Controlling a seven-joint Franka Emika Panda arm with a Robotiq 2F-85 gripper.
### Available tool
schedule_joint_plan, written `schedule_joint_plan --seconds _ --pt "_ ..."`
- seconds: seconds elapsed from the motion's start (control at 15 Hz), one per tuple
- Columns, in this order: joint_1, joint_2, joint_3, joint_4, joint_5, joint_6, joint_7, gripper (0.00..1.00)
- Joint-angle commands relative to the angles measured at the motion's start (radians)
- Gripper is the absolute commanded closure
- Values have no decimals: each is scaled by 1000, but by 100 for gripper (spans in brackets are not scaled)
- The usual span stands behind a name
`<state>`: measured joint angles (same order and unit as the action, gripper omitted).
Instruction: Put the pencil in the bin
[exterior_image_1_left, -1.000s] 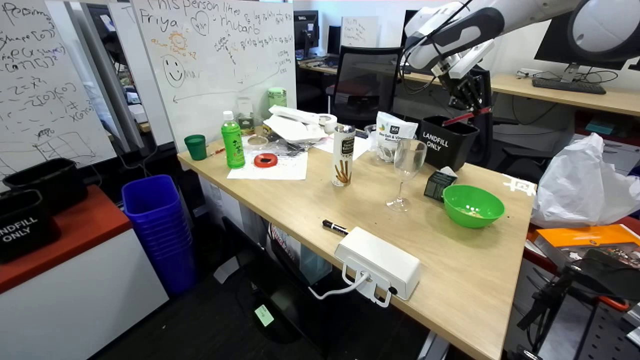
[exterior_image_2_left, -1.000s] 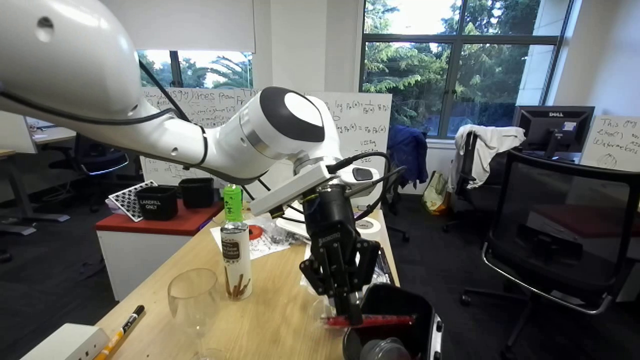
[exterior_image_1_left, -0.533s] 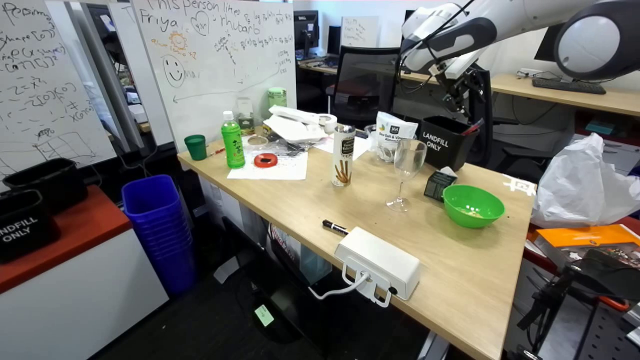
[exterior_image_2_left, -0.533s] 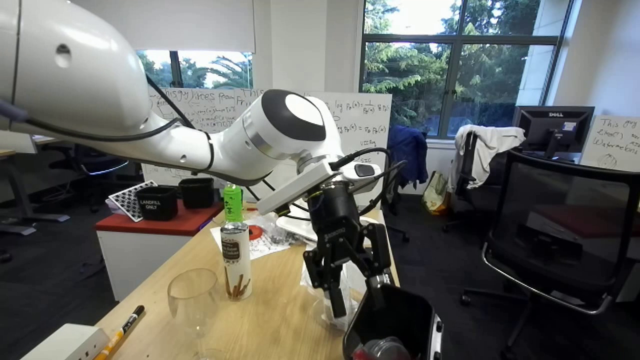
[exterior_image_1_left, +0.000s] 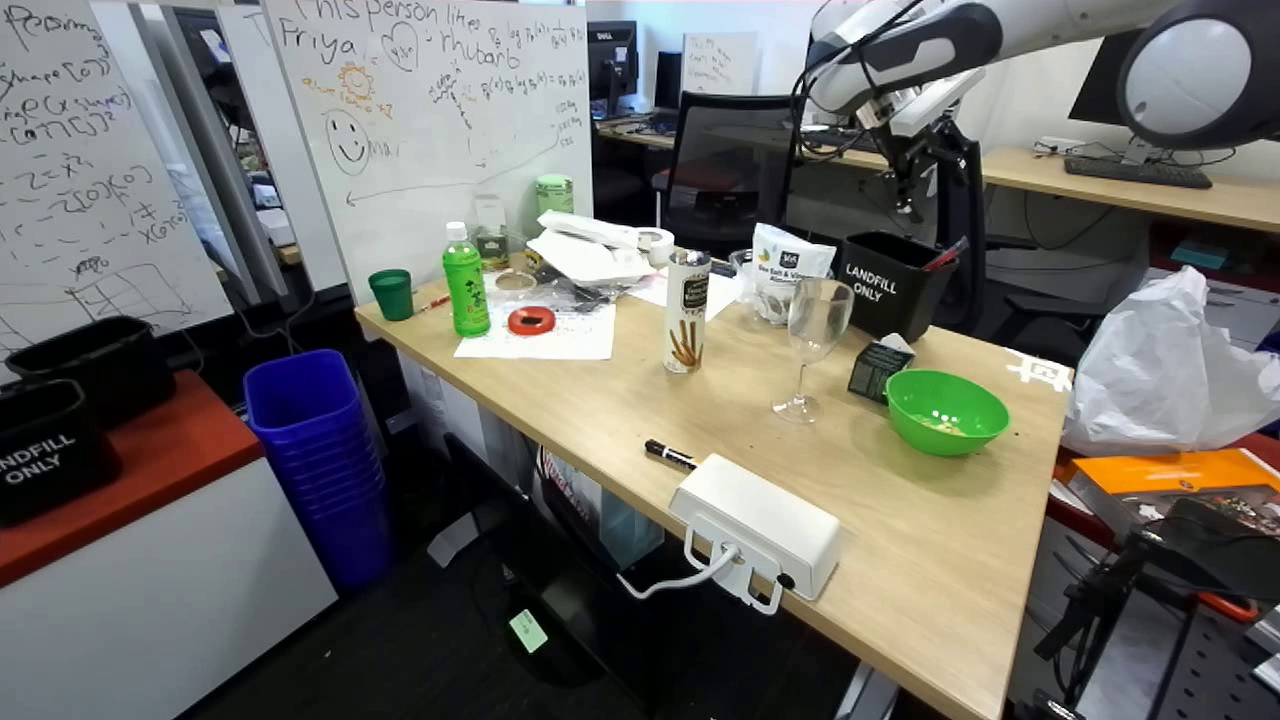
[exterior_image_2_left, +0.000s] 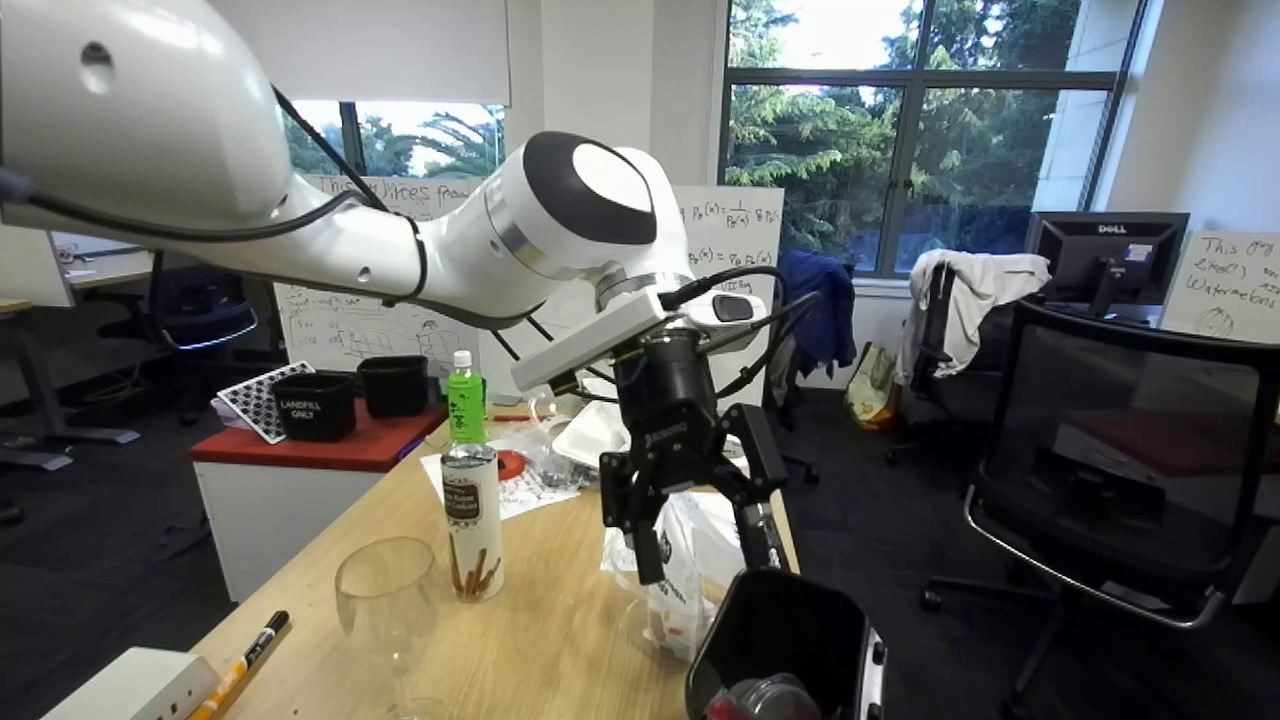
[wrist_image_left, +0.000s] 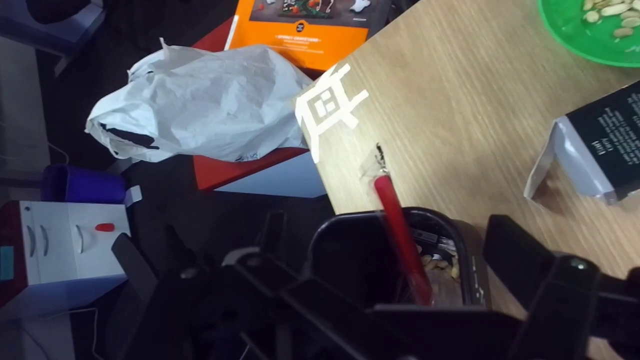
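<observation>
- Gripper (exterior_image_2_left: 706, 570): black, jointed, jaws spread wide with nothing held; it hangs above the bin (exterior_image_1_left: 895, 305), apart from the pencil (wrist_image_left: 400, 227)
- Pencil: below the gripper, showing between the spread jaws in the wrist view; long axis slanting across the rim, lower end inside the bin, upper end jutting out towards the corner of the counter (wrist_image_left: 450, 90); straight, red, its tip clear and film-like
- Bin: black, smooth, tapered, white-lettered, with pale nut-like pieces (wrist_image_left: 442, 264) inside; task probably near complete, the coming move likely a lift straight up, since a sideways brush could tip the jutting end out
- Counter: pale, straight-grained wood, bearing a dark printed carton (wrist_image_left: 610, 135) with an open flap and, farther off, a round green bowl (wrist_image_left: 565, 37)
- Past the counter's edge: crumpled white plastic bag (wrist_image_left: 215, 100), then an orange box (wrist_image_left: 310, 45)
</observation>
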<state>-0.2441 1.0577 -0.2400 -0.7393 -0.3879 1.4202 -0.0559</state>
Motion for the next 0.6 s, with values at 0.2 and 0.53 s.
schedule_joint_plan --seconds 0.2,0.53 --pt "-28 -138 77 -115 167 -39 -21 0" --pt "-41 -285 149 -313 330 -20 -59 0"
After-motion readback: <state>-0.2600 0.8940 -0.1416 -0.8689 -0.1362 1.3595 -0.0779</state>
